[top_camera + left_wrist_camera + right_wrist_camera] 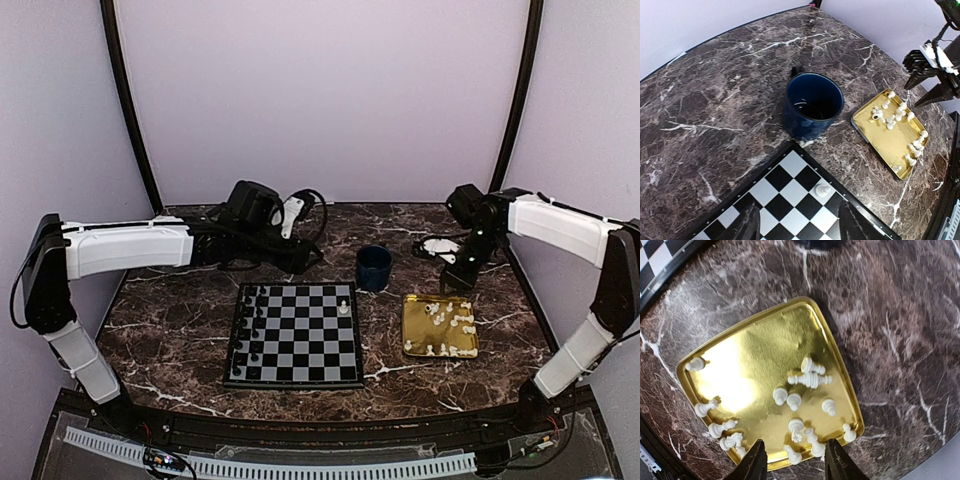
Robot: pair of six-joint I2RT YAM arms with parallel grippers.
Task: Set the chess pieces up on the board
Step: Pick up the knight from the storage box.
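The board [300, 345] lies at the table's middle, with tiny black pieces [249, 325] along its left columns. One cream-white chess piece [345, 308] stands near its far right edge; in the left wrist view this piece [822, 189] sits on a light square of the board [790, 165]. Several more white pieces [810, 380] lie scattered in the gold tray [755, 355]. My left gripper [800, 231] is open and empty, above the board's far right corner. My right gripper [796, 466] is open and empty, hovering over the tray's edge.
A dark blue mug [374, 268] stands behind the board's far right corner, also seen in the left wrist view [812, 105]. The gold tray [440, 325] lies right of the board. Cables lie at the front of the marble table [170, 320].
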